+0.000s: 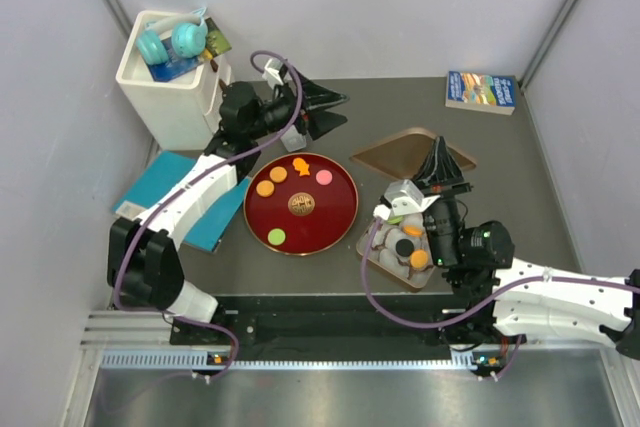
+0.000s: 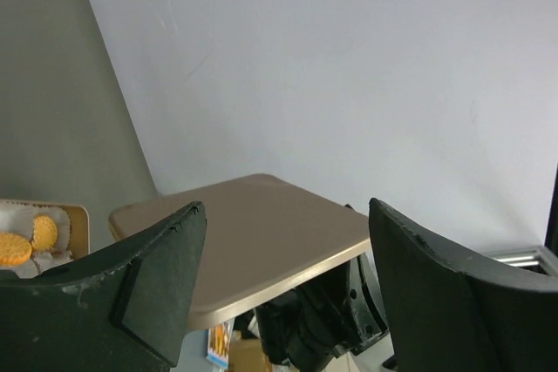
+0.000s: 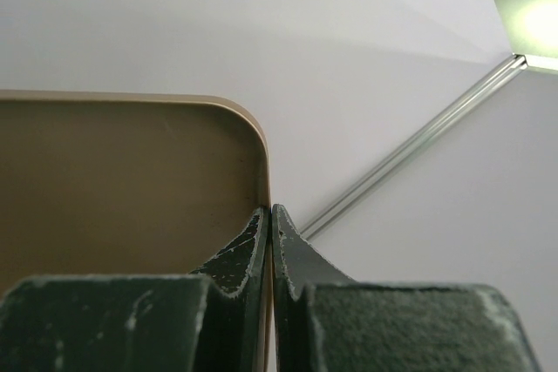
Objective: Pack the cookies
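Several cookies lie on the dark-red plate (image 1: 335,222): orange ones (image 1: 265,188), a pink one (image 1: 324,177), a brown one (image 1: 300,205) and a green one (image 1: 276,237). More cookies (image 1: 419,259) sit in white paper cups in the tan box (image 1: 368,247) to the right; two orange ones (image 2: 13,248) show in the left wrist view. My left gripper (image 1: 325,107) (image 2: 288,285) hovers behind the plate, open and empty. My right gripper (image 1: 440,162) (image 3: 270,215) is shut on the edge of the tan lid (image 1: 400,152) (image 2: 253,233) (image 3: 122,180), held up behind the box.
A white bin (image 1: 165,97) holding teal headphones stands at the back left. A blue book (image 1: 180,192) lies left of the plate under the left arm. Another book (image 1: 480,90) lies at the back right by the wall.
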`<action>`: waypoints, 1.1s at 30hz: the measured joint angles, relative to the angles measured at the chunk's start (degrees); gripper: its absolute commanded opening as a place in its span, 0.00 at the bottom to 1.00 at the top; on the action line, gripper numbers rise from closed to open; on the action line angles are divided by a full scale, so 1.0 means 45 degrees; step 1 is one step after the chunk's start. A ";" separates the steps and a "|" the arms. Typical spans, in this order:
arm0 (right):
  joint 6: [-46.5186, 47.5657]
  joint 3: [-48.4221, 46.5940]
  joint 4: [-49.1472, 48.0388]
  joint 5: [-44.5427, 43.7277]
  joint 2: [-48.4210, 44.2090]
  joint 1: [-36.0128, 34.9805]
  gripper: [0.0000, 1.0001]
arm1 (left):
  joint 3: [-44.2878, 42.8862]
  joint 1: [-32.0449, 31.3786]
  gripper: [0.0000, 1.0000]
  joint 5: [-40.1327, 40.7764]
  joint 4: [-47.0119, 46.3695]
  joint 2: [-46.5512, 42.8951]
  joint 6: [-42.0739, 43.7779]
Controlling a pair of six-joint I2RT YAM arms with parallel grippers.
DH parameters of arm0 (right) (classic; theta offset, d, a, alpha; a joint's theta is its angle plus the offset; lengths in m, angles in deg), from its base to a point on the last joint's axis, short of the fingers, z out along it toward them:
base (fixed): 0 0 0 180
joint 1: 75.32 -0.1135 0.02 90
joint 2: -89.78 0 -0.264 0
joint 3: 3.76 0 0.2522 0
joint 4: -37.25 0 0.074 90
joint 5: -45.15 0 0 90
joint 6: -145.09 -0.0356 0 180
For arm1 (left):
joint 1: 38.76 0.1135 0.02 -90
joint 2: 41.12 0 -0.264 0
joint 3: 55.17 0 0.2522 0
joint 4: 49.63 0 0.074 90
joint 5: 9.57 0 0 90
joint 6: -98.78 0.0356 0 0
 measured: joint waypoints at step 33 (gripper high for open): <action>-0.0209 -0.0005 -0.0049 0.0340 0.0855 0.0000 0.00 | 0.0777 -0.1375 0.82 0.1195 0.6256 -0.2856 0.2764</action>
